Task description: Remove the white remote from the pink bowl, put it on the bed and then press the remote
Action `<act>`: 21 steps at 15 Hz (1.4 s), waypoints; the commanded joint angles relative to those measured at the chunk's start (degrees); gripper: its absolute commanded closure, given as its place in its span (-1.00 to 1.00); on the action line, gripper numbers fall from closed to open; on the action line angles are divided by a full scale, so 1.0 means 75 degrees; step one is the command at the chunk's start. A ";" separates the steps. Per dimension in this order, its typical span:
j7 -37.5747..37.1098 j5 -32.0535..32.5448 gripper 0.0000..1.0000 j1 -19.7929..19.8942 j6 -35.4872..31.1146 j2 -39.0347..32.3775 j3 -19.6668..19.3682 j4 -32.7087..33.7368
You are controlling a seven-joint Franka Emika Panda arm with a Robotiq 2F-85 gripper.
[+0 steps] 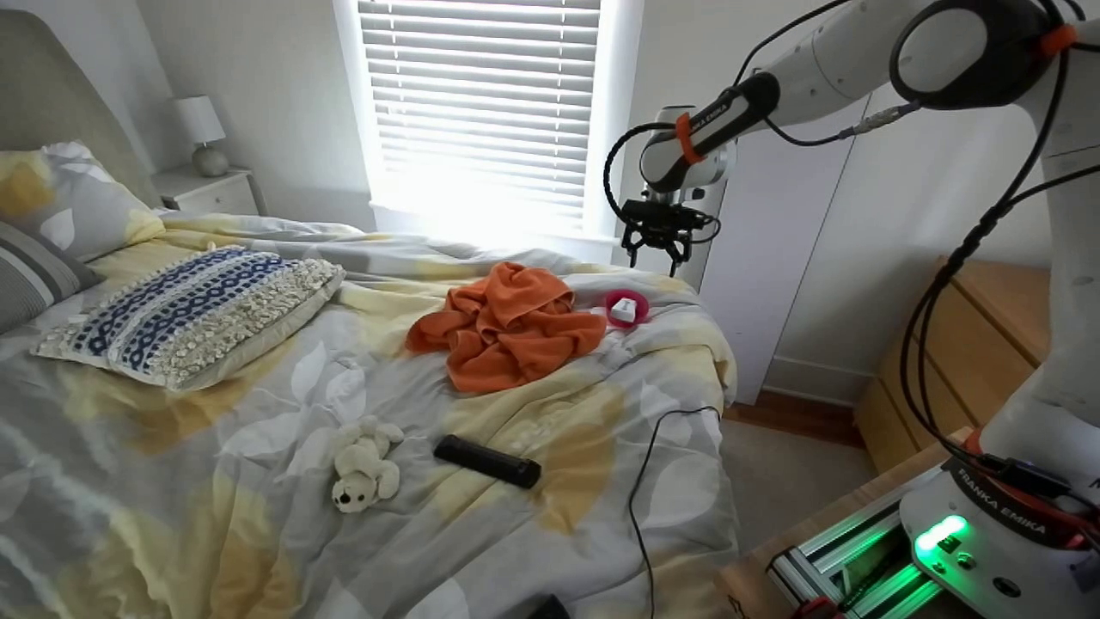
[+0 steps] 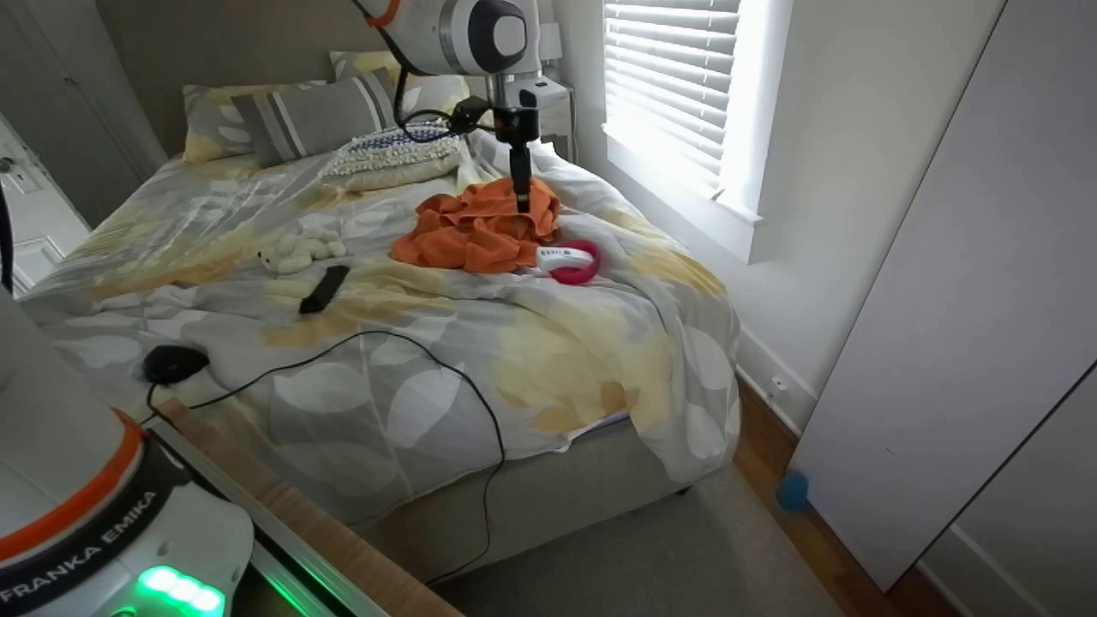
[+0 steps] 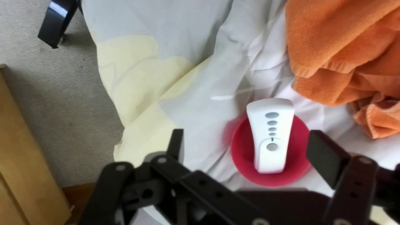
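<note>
The white remote (image 3: 272, 159) with grey buttons lies tilted in the pink bowl (image 3: 298, 153), its wide end resting over the rim. The bowl sits on the bed (image 3: 175, 75) near its edge. The remote (image 1: 624, 310) and bowl (image 1: 641, 301) also show in an exterior view, as do the remote (image 2: 559, 259) and bowl (image 2: 593, 264) in another exterior view. My gripper (image 3: 247, 139) is open and empty, with its fingers spread wide, above the bowl. In both exterior views the gripper (image 1: 655, 260) hangs above the bed, apart from the remote; it also shows here (image 2: 522, 206).
An orange cloth (image 1: 511, 331) lies close beside the bowl. A black oblong object (image 1: 486, 461), a white plush toy (image 1: 365, 464) and a pillow (image 1: 189, 318) lie on the bed. A black cable (image 1: 638, 499) runs across the bed. A wooden dresser (image 1: 954, 344) stands near the arm's base.
</note>
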State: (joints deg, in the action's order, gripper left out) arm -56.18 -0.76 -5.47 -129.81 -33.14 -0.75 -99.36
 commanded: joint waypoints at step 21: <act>-0.0105 -0.0285 -1.00 -0.0252 0.0142 -0.3003 -0.0424 0.3129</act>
State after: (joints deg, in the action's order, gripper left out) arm -57.28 -2.75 -6.68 -129.39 -50.67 -3.05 -81.84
